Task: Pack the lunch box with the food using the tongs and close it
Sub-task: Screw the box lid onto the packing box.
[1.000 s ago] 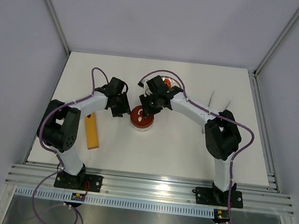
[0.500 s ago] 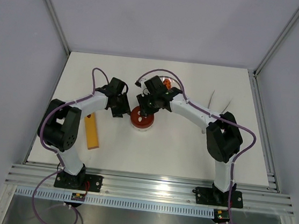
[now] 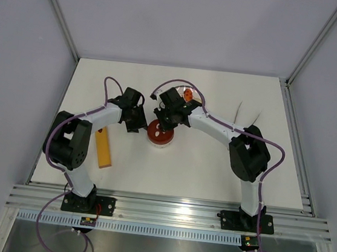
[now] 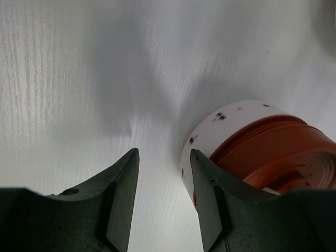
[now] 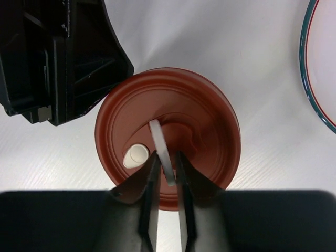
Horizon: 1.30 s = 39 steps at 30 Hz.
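The lunch box [image 3: 160, 135] stands mid-table with its dark-red lid [image 5: 210, 131] on. My right gripper [image 5: 167, 155] hangs right over the lid, its jaws shut on the upright white tab [image 5: 159, 137] in the lid's middle. My left gripper [image 4: 164, 152] sits low beside the tin's left wall [image 4: 210, 131], jaws apart with only bare table between them. In the top view the left gripper [image 3: 135, 124] and right gripper [image 3: 164, 120] flank the box. An orange piece of food [image 3: 187, 94] shows on the plate behind. The tongs [image 3: 238, 111] lie far right.
A white plate with a teal rim [image 5: 314, 84] lies just behind and right of the box. A yellow-orange bar [image 3: 103, 148] lies near the left arm. The left gripper's black body [image 5: 63, 58] crowds the lid's left side.
The right gripper has shifted slightly left over the lid and its jaws have narrowed onto the white tab. The left arm has not moved.
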{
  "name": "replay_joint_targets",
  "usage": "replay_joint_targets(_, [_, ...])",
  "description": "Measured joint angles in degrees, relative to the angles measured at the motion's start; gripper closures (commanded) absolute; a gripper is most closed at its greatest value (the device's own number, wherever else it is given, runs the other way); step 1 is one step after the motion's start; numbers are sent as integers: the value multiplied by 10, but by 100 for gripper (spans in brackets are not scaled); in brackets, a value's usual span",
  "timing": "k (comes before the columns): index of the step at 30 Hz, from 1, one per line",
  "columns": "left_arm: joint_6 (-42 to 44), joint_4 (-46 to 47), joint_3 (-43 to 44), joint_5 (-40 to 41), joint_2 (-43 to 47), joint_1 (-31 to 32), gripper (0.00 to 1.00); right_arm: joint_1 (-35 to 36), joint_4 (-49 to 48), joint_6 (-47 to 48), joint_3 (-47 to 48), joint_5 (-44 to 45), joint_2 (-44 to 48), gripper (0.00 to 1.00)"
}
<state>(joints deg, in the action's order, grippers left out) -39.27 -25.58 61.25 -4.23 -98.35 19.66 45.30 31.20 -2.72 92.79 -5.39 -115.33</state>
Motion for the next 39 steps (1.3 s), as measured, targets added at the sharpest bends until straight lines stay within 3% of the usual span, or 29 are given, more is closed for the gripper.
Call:
replay_joint_targets(1, [0,0,0,0,-1,0,53,0,0,0,0,3,0,93])
replay_joint_targets(3, [0,0,0,0,-1,-1,53,0,-2,-2,0,5,0,100])
replay_joint_targets(32, [0,0,0,-2,-1,-3,53,1,-6,-70,-3,38,27,100])
replay_joint_targets(39, [0,-4,0,-1,10,-3,53,1,-44,-101,-43,40,26,100])
